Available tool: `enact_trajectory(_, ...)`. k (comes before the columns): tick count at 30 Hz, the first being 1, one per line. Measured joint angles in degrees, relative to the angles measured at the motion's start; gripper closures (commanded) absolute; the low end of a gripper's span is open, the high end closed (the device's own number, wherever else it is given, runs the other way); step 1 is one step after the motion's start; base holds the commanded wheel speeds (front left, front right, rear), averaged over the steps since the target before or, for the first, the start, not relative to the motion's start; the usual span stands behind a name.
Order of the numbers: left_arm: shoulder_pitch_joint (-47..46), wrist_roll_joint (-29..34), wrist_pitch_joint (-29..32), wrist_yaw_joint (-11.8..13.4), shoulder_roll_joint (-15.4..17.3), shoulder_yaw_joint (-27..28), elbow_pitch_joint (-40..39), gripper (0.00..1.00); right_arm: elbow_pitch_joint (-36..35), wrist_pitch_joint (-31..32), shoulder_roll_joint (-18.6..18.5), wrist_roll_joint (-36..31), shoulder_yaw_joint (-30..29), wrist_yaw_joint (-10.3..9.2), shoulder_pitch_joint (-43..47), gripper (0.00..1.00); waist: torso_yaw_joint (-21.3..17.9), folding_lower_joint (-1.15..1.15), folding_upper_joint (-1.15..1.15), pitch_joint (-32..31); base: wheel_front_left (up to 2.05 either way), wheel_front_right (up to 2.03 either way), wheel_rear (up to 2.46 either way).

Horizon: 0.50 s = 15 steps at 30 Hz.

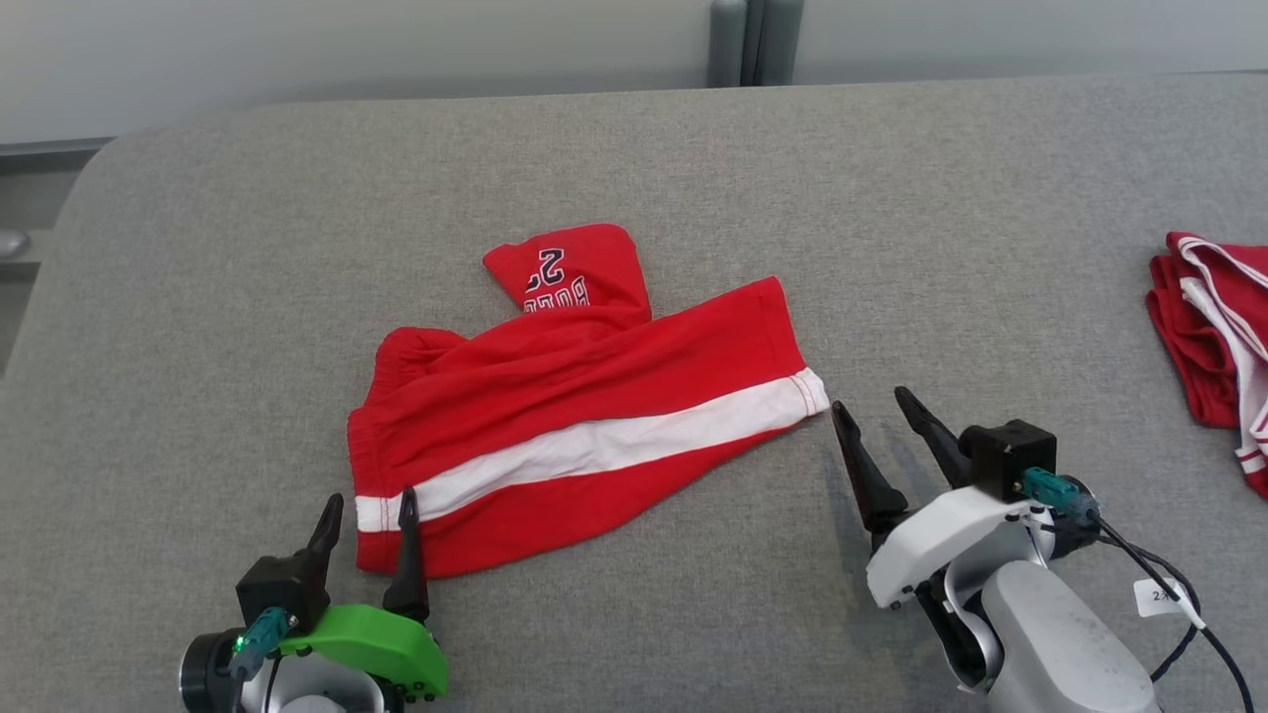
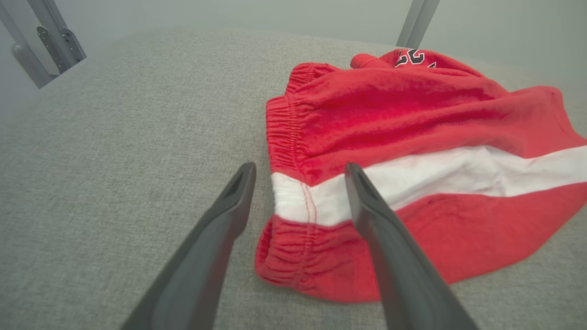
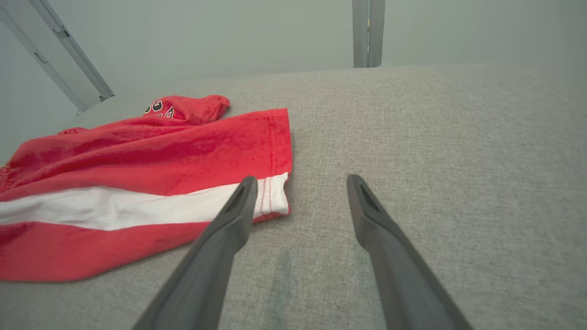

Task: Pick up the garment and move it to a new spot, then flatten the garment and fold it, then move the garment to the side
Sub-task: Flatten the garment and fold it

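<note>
The garment [image 1: 584, 406] is a pair of red shorts with a white side stripe, lying crumpled in the middle of the grey table [image 1: 198, 297], one leg with dark lettering poking out at the back. My left gripper [image 1: 369, 507] stands open at the waistband corner [image 2: 302, 201], one finger over the white stripe, the other over bare cloth-free table. My right gripper [image 1: 872, 408] is open just right of the leg hem [image 3: 275, 192], with nothing between its fingers. The garment [image 3: 137, 183] lies to the left in the right wrist view.
A second red and white garment [image 1: 1214, 337] lies bunched at the table's right edge. A grey post [image 1: 753, 40] rises behind the table's far edge. Bare grey cloth surface stretches between the two garments.
</note>
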Motion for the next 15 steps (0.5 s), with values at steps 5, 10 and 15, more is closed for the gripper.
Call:
enact_trajectory(5,-0.80,-0.49,0.00,-0.20,0.00,-1.66,-0.03,0.00,3.27,0.01,-0.52,3.27,2.34,0.00,-2.04,0.00,1.67,0.00,0.00,1.12,0.00,0.00,0.00)
enact_trajectory(10,-1.07,-0.86,0.00,-0.21,0.00,-2.88,-0.35,0.00,4.78,0.01,-1.11,5.57,3.19,0.00,-3.25,0.00,3.36,0.00,0.00,1.98,0.00,0.00,0.00)
enact_trajectory(15,-1.12,-1.03,-0.01,-0.35,0.00,-3.45,-0.73,0.00,5.63,0.01,-1.71,6.94,4.78,0.00,-3.57,0.00,4.61,0.00,0.00,2.59,0.00,0.00,0.00)
